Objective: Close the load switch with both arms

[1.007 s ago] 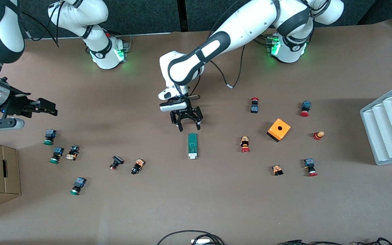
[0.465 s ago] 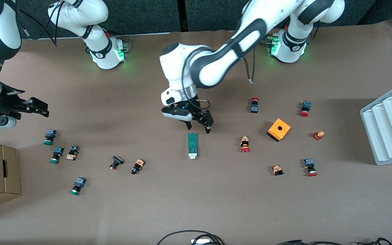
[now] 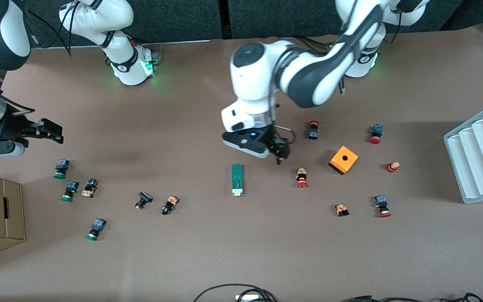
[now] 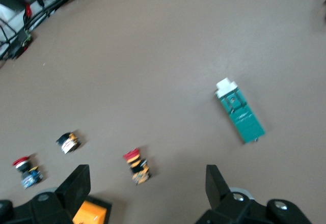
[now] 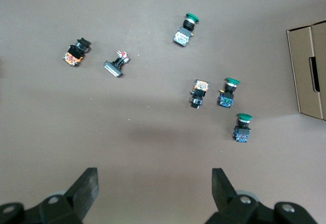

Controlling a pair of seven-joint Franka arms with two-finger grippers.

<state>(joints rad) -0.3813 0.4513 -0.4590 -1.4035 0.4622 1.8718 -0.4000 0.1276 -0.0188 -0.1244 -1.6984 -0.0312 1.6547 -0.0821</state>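
Load switch: narrow dark-green rectangular load switch (image 3: 237,179) (image 4: 239,111) lies flat on the brown paper-covered table (image 3: 241,251), white lever end toward the front camera; nothing touches it.
Left gripper: black two-finger left gripper (image 3: 278,152) (image 4: 145,183) hangs over bare table between the switch and a red-capped push button (image 3: 302,178) (image 4: 136,164); fingers spread, empty.
Right gripper: black right gripper (image 3: 50,129) (image 5: 153,186) waits over the right arm's end of the table, above the green-capped push buttons (image 3: 60,168) (image 5: 242,127); fingers spread, empty.

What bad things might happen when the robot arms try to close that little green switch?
1. The load switch lies loose on the table, held by nothing, so a push on its white end may just slide it.
2. The open left gripper hangs near a red-capped button and could bump it.
3. The open right gripper waits over the right arm's end of the table, above green-capped buttons.
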